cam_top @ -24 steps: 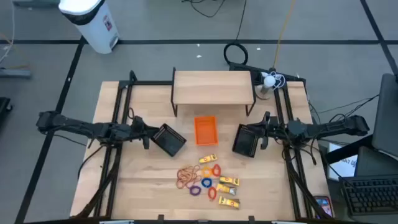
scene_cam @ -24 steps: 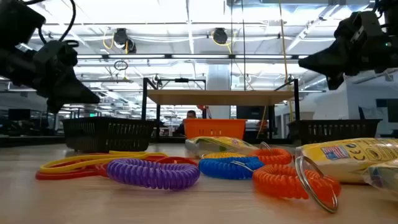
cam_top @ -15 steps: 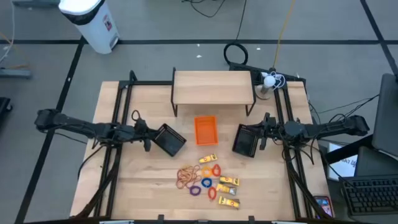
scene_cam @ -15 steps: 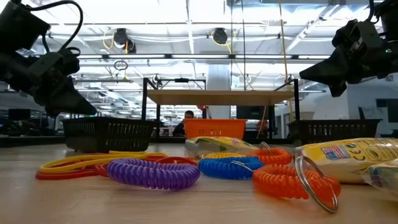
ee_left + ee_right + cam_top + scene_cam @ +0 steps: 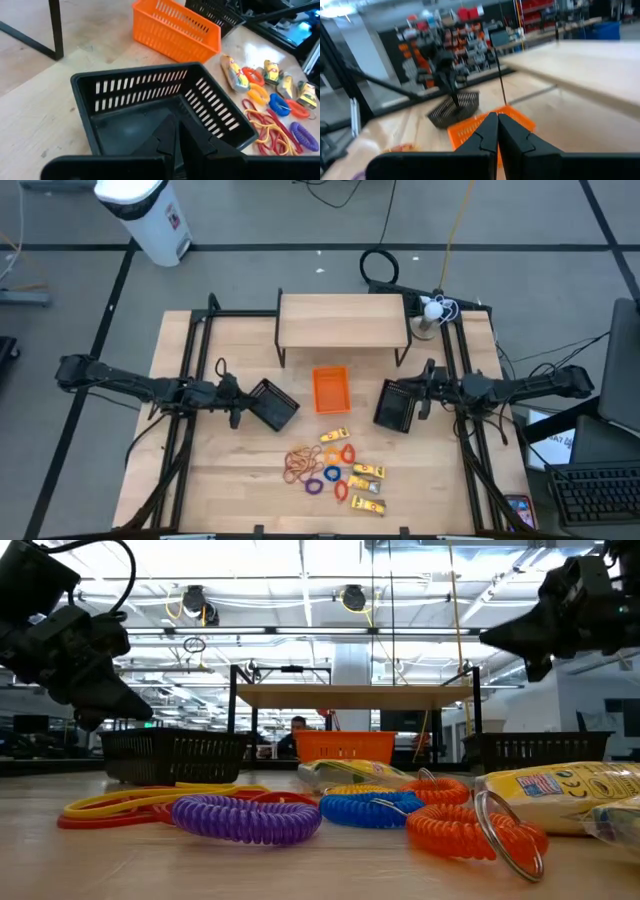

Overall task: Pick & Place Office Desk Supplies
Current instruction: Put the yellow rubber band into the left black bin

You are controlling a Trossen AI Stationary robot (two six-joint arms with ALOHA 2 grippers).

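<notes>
Left gripper [image 5: 238,401] is clenched with nothing in it, hanging above the table at the left edge of the left black mesh tray [image 5: 272,404], fingertips pointing over the tray's near wall in its wrist view. That tray sits left of centre, rotated at an angle. The small orange tray [image 5: 331,390] is at table centre, just in front of the wooden riser shelf [image 5: 343,320] along the far edge. The supplies lie loose in one cluster near the front edge, slightly right of centre, none in any tray: red-brown and tan rubber bands [image 5: 300,466] on the left of the cluster, purple ring [image 5: 315,487] and blue ring [image 5: 331,475] beside them, orange rings [image 5: 346,453] mixed in, yellow packets [image 5: 367,472] to the right and one at the far side toward the orange tray. The right black mesh tray [image 5: 394,405] stands right of centre, well apart from the cluster. Right gripper [image 5: 424,395] is clenched and empty too, held above the table at that tray's right side, pointing left across the table. A person shows in the room beyond the table in the low view.
</notes>
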